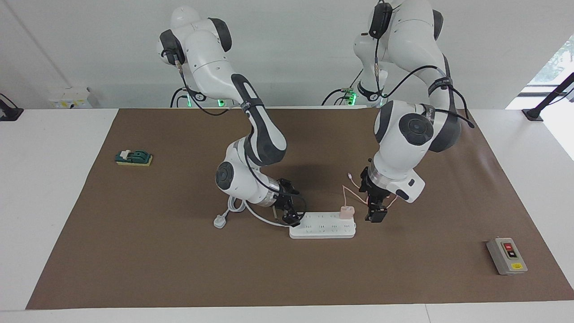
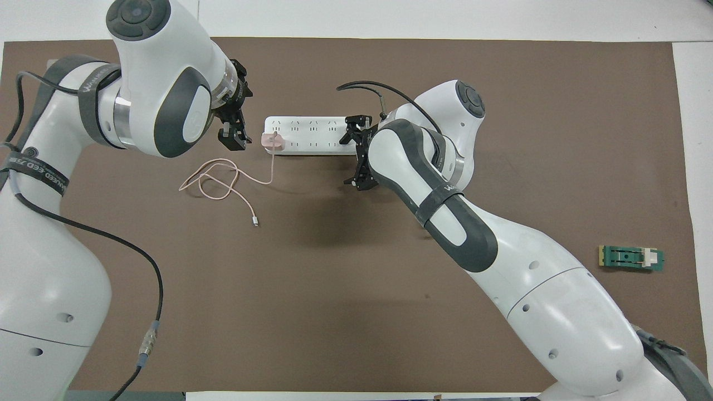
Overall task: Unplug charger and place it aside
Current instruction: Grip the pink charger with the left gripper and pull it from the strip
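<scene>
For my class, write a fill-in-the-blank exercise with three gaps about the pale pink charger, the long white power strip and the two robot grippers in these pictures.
1. The small pale pink cube-shaped charger is plugged into the long white ____.
2. The charger's thin pink cable lies looped on the ____ mat.
3. The left gripper hangs beside the charger, while the ____ gripper is at the strip's other end.

Missing words: power strip; brown; right
</scene>
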Robot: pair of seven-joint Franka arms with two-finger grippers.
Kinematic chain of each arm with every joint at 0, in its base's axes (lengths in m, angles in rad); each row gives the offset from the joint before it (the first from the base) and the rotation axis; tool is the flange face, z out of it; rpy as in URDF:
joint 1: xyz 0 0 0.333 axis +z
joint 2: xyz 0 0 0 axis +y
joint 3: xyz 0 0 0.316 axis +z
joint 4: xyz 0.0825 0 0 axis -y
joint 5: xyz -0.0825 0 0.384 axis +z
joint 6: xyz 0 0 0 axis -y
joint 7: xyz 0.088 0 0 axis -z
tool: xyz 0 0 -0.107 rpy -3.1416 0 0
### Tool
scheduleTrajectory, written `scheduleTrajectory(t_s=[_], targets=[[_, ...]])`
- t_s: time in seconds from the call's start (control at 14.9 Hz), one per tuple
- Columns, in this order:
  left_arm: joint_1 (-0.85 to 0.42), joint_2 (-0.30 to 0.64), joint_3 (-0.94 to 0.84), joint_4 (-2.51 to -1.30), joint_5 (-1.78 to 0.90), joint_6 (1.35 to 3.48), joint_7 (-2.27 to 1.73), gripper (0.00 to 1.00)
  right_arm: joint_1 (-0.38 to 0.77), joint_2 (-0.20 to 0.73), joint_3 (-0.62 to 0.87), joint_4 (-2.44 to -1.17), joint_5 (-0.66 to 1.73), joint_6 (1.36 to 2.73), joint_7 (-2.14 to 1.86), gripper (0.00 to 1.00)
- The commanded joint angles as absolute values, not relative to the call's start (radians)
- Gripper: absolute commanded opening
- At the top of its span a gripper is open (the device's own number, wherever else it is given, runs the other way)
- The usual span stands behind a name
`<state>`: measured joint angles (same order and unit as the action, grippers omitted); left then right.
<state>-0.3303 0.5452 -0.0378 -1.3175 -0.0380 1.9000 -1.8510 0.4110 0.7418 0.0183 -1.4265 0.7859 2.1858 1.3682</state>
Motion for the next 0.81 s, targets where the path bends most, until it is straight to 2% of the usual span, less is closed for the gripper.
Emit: scheduleTrajectory(t_s=[0.0, 0.34, 0.74], targets=[[-0.359, 0.545, -0.021, -1.365, -0.034, 1.960, -1.891, 1.00, 0.402, 0.782, 0.025, -1.388, 0.752, 2.183, 1.362, 1.00], [-0.373, 0.538, -0.021, -1.439, -0.032, 2.014, -1.907, 1.00, 0.396, 0.841, 0.020, -1.252, 0.738, 2.169, 1.365, 1.00], [-0.394, 0.532, -0.020, -1.496, 0.003, 2.036, -1.965, 1.00, 0.385, 0.862, 0.020, -1.243, 0.744, 2.191, 1.362, 1.00]])
